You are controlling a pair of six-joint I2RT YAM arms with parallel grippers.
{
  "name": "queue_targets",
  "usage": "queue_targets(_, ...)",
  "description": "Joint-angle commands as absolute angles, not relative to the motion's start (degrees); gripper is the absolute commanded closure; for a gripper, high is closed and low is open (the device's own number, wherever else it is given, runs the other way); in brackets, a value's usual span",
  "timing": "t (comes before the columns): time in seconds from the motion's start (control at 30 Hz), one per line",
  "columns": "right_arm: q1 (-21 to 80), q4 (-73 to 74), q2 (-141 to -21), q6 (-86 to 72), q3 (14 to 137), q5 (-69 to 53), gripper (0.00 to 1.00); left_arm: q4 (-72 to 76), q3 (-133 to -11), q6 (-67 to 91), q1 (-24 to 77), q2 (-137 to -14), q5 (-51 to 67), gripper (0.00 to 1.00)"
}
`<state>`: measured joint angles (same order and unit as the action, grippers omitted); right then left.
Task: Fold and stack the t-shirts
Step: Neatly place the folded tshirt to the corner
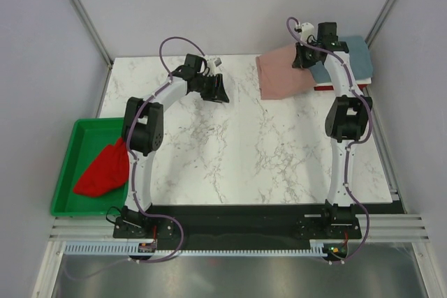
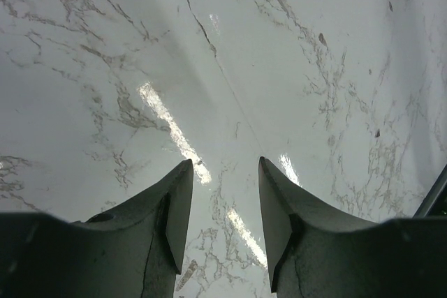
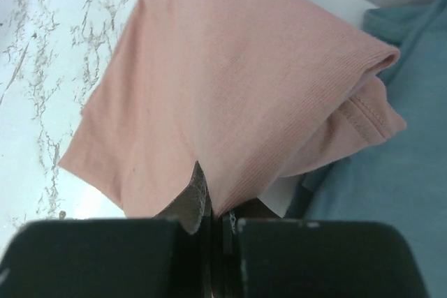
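Marble table (image 1: 237, 151) between grey walls (image 1: 42, 47): left claw (image 2: 223, 169) gapes empty, right claw (image 3: 211, 204) pinches the pink t-shirt (image 3: 230, 82).

I see my right fingers (image 3: 198, 197) pinched together on a fold of the dusty-pink shirt (image 3: 237, 88), which fans out ahead of them. Just right of the fingers lies the grey-blue shirt (image 3: 394, 172), its edge under the pink one. Marbled surface (image 3: 49, 54) shows to their left.
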<state>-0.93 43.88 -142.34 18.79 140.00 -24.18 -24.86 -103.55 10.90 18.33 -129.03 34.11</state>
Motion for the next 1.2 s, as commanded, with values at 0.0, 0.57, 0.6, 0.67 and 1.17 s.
queue_targets(0.0,-1.76,41.75,-135.09,21.45,143.53,-22.24,1.00,-24.52,-103.54,7.74,18.98,-124.37,34.10,0.50)
queue_targets(0.57,-7.29,36.65,-135.70,20.92,147.83,-19.34,1.00,-24.34,-102.48,7.65,21.18,-124.19,34.28,0.49)
queue_targets(0.6,-7.82,35.95,-135.88,20.66,148.01,-19.25,1.00,-24.35,-102.22,7.47,21.36,-124.19,34.10,0.49)
queue_targets(0.67,-9.22,35.33,-136.58,19.78,148.88,-19.16,1.00,-24.35,-102.04,7.03,21.71,-123.93,33.93,0.49)
queue_targets(1.17,-14.41,27.78,-140.71,18.28,149.85,-16.70,1.00,-24.96,-102.39,5.54,24.78,-124.36,31.73,0.48)
